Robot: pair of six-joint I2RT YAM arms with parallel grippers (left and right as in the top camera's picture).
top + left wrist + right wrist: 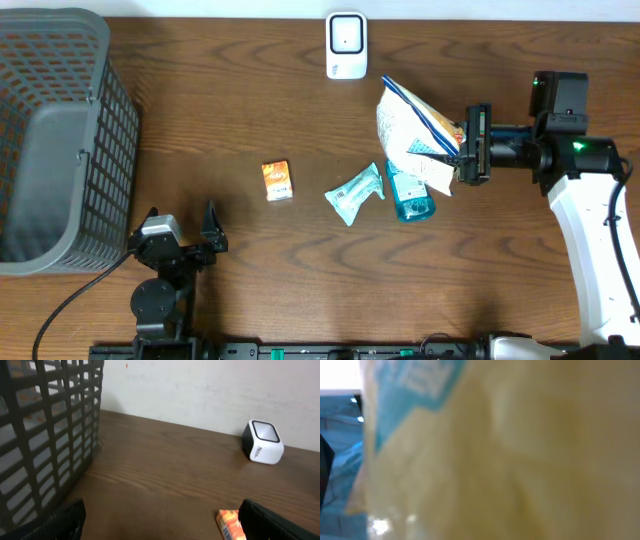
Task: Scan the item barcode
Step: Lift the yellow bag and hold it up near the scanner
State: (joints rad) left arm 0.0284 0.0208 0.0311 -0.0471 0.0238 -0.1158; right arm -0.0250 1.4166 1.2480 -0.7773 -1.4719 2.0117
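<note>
Crinkly glossy plastic bag (410,125), white, blue-edged, grasped by right claw (462,148) at the woodgrain bench (250,100) right side, long axis diagonal, upper corner toward boxy white scanner (346,45); left claw (182,225) released.

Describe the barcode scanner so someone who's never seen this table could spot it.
Start at the gray basket at the left end of the table, then follow its far edge toward the middle. The scanner stands there alone, a small white block with a dark-rimmed window, unlike the orange packet and teal wrapper mid-table.
</note>
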